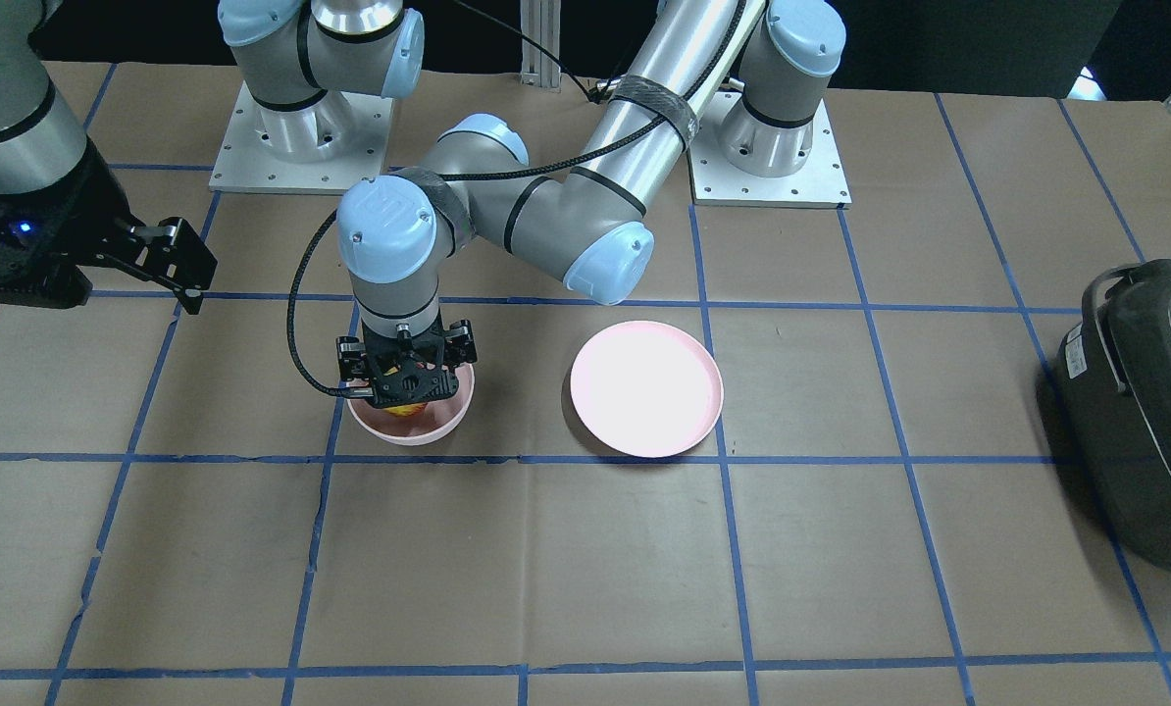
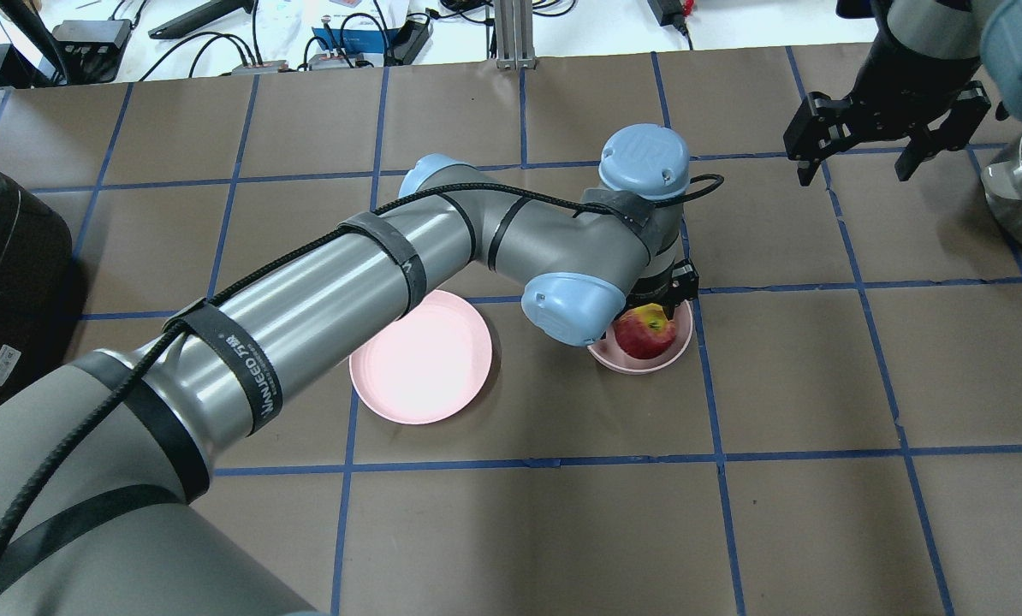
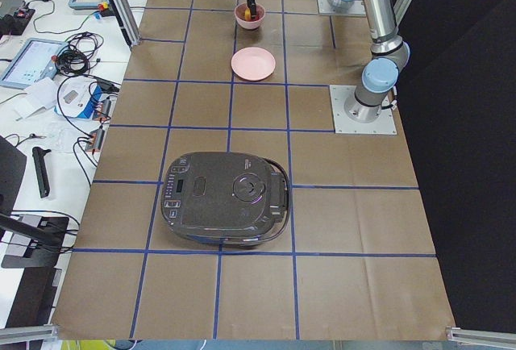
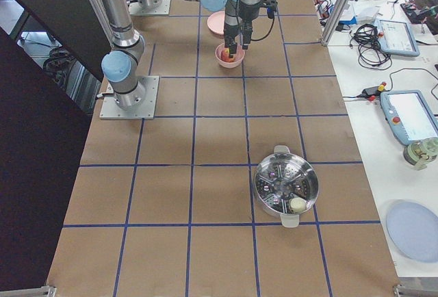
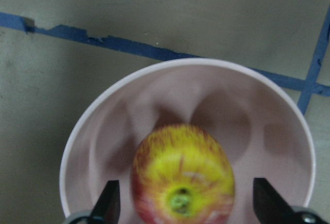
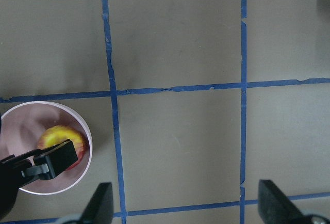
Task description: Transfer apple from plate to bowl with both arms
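Note:
The apple (image 2: 645,334) lies in the deep pink bowl (image 2: 639,365); the left wrist view shows its yellow top (image 5: 181,182) inside the bowl's wall (image 5: 154,90). My left gripper (image 1: 407,392) hangs straight over the bowl, open, a finger (image 5: 109,203) on either side of the apple with a gap to each. The flat pink plate (image 2: 421,368) stands bare beside the bowl. My right gripper (image 2: 858,167) is open and empty, raised off to the side; its wrist view shows the bowl (image 6: 77,177) and apple (image 6: 59,136) at lower left.
A dark rice cooker (image 2: 6,274) sits at the table's end on my left. A steel steamer pot (image 4: 286,187) stands on my right side. The two arm base plates (image 1: 301,147) are at the back edge.

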Tool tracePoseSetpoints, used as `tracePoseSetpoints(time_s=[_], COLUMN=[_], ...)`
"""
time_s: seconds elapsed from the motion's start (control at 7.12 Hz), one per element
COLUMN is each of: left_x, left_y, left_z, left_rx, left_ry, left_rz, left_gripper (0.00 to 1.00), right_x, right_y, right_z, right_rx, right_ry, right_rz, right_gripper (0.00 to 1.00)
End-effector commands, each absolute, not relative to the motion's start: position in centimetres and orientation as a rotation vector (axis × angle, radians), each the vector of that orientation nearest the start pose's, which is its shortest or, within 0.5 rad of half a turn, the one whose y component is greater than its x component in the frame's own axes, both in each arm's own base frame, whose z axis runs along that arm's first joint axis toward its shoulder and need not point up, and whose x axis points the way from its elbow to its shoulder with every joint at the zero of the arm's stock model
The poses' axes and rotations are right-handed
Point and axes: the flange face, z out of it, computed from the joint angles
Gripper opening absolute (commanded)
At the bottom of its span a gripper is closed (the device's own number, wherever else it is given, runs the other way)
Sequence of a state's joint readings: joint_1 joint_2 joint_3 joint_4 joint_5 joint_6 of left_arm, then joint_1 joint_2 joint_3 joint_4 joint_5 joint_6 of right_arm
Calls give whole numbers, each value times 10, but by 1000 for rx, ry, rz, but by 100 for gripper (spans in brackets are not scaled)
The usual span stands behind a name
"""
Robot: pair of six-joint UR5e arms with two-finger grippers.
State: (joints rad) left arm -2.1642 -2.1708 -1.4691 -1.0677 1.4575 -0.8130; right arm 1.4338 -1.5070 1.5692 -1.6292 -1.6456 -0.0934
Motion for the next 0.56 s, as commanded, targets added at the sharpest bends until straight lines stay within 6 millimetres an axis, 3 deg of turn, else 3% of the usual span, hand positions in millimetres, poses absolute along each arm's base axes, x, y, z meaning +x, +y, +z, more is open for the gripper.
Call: tracePoseSetpoints(time_s=[0.0,0.14,0.42], left_x=[-498,-475,-387], left_y=[-490,-493,-502], left_z=[257,294,382], left_rx=[-337,-279,-229], left_ry=[3252,3273,3246], left_rz=[34,-24,28], left_gripper=[100,100,100], right_x=[52,52,58], right_y=[-530,-530,-529], right_z=[462,462,466], right_rx=[71,71,79], right_ry=[3225,3225,3222], right_rz=[26,26,4], right_gripper=[100,100,100])
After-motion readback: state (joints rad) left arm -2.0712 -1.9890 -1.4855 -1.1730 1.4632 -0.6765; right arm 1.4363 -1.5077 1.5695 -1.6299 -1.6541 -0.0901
